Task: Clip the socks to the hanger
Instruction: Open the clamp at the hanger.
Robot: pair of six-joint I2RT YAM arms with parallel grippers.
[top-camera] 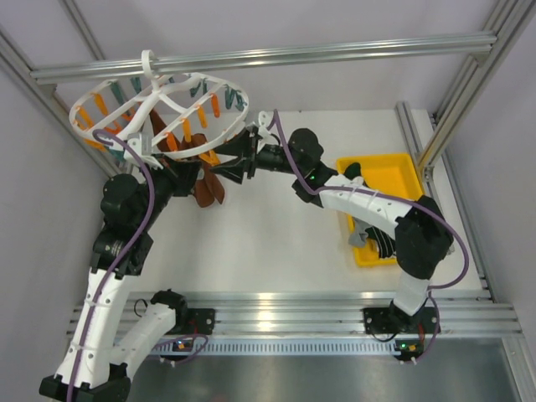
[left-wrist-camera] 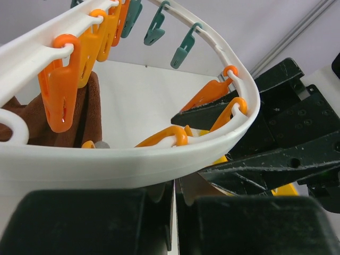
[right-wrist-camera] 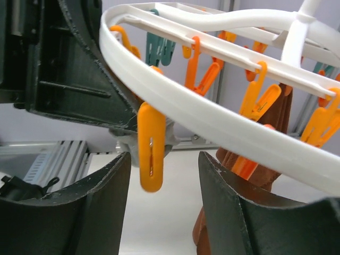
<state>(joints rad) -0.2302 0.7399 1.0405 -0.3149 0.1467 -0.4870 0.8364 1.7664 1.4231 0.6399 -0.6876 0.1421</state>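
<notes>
Right pincer [right-wrist-camera: 162, 212] gapes wide, one orange clip [right-wrist-camera: 150, 154] dangling between its fingers from the hanger [right-wrist-camera: 212, 125] rim just above. Left pincer [left-wrist-camera: 174, 226] sits just below the same rim, fingers closed to a thin slit. Brown socks [left-wrist-camera: 87, 114] hang clipped just beyond it. More socks [top-camera: 366, 239] lie in the yellow tray [top-camera: 394, 176] on the desk [top-camera: 268, 243], well behind the open pincer.

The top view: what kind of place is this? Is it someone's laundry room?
Probably a robot lab test cell, not a home. A left arm and a right arm are bolted to a rail at the table edge, and the hanger hooks onto an aluminium frame boxing it in.
</notes>
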